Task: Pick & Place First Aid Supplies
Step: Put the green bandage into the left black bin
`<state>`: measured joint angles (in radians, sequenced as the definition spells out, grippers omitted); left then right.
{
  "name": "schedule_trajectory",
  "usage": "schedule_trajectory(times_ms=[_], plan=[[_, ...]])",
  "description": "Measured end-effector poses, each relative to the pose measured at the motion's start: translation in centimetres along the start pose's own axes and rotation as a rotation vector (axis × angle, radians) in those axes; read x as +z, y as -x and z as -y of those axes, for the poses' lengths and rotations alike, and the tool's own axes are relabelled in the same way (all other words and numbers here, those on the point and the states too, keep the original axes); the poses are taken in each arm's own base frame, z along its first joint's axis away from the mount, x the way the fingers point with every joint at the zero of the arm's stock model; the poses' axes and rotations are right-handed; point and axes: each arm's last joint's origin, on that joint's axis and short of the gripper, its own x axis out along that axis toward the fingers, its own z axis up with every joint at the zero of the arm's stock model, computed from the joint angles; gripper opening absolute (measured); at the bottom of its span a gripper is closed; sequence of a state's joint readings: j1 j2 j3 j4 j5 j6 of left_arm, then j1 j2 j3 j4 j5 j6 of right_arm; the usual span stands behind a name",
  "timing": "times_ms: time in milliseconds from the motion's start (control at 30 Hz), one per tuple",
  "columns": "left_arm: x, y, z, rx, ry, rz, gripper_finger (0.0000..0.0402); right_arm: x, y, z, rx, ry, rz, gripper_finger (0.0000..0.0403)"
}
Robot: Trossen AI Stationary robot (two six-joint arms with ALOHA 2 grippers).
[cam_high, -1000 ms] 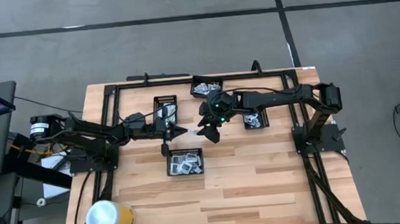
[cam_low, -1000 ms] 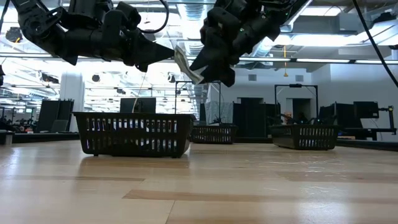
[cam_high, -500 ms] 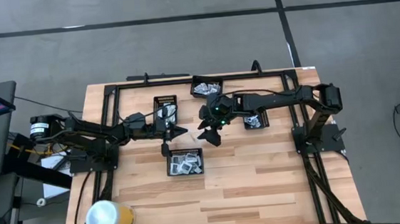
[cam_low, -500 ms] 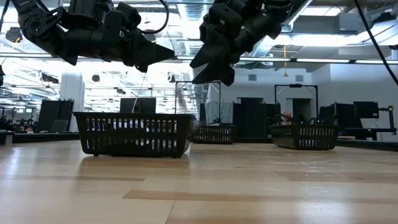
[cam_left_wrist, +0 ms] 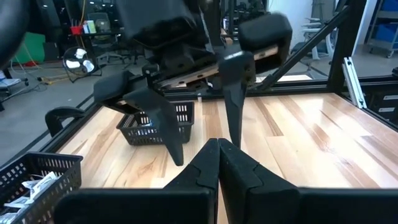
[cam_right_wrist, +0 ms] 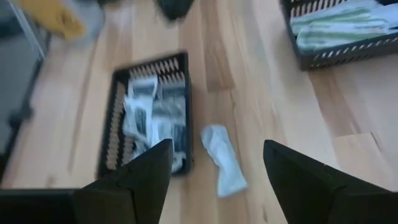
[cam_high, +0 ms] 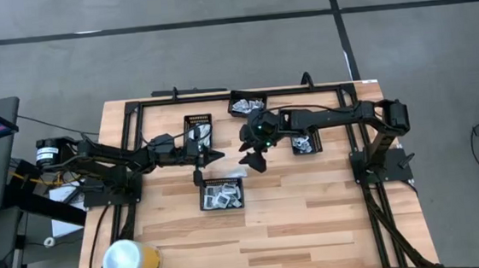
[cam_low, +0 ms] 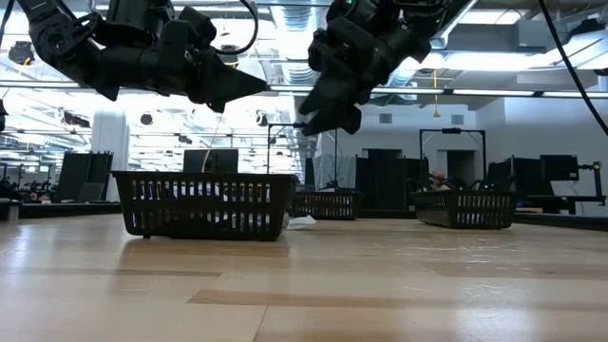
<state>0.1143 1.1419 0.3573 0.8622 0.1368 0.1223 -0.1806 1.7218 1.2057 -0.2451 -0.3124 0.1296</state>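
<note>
Since the right pincer [cam_high: 253,160] hangs released above a white packet [cam_right_wrist: 222,158] lying on the surface just outside the front tray [cam_high: 223,205], at its one o'clock side, the drop looks missed, calling for a re-grasp, while the left pincer [cam_high: 215,155] waits clenched.

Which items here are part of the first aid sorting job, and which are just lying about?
Job:
- loose packet on the table beside the near tray
- sachets in that tray
- green-white strips
- right gripper, open
- left gripper, shut

Lying about:
- yellow cup
</note>
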Motion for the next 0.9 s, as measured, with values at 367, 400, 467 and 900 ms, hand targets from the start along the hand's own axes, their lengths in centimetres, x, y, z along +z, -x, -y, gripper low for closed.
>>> schedule_trajectory(times_ms=[367, 400, 467, 900], plan=[[-0.7, 0.0, -0.3, 0.142, 0.134, -0.073, 0.0005, -1.8, -0.1, -0.5, -0.033, 0.262, -0.172, 0.0244], [-0.8, 0.1, -0.4, 0.167, 0.152, -0.085, 0.0005, -1.8, -0.1, -0.5, -0.032, 0.274, -0.174, 0.0244], [-0.9, 0.1, -0.5, 0.198, 0.178, -0.096, 0.0006, -2.0, -1.0, -0.4, -0.025, 0.313, -0.18, 0.0244], [-1.0, 0.2, -0.6, 0.263, 0.179, -0.11, 0.0075, -5.0, -5.5, 1.2, 0.0, 0.366, -0.338, 0.0244]])
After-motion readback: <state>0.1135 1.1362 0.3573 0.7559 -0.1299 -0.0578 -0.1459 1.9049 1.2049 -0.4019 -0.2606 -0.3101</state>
